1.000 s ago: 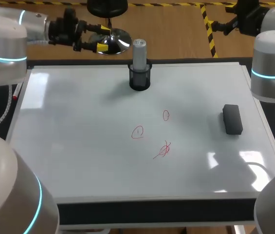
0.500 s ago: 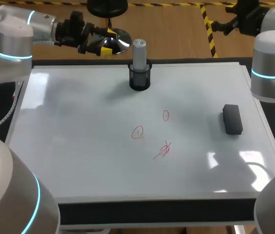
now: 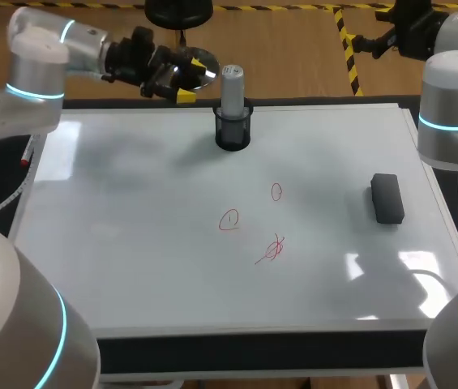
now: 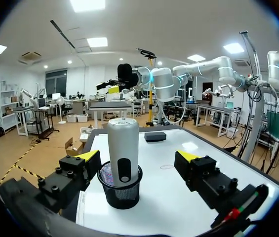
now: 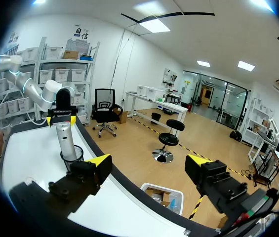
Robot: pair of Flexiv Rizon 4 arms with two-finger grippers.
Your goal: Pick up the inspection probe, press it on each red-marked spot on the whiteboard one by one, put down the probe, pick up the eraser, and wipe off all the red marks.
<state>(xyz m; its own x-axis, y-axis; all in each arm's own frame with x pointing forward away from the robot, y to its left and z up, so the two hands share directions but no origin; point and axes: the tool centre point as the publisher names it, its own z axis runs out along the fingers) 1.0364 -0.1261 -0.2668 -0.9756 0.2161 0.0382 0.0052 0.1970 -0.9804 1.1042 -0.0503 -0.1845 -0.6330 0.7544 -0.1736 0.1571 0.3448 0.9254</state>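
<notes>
Aiming: left gripper (image 3: 191,79), fingers spread wide, level beside the black mesh cup (image 3: 233,131), likely to straddle the upright grey cylindrical probe (image 3: 232,83) standing in it.
Parked: right gripper (image 5: 149,163), fingers parted, empty, well apart from the cup.

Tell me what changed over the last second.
The left hand swung along the far edge of the whiteboard toward the grey cylindrical probe in its black mesh cup, open, gripping nothing. Probe, black block eraser, red marks and right arm stayed put.

Overhead + wrist cams, common probe (image 3: 231,87)
</notes>
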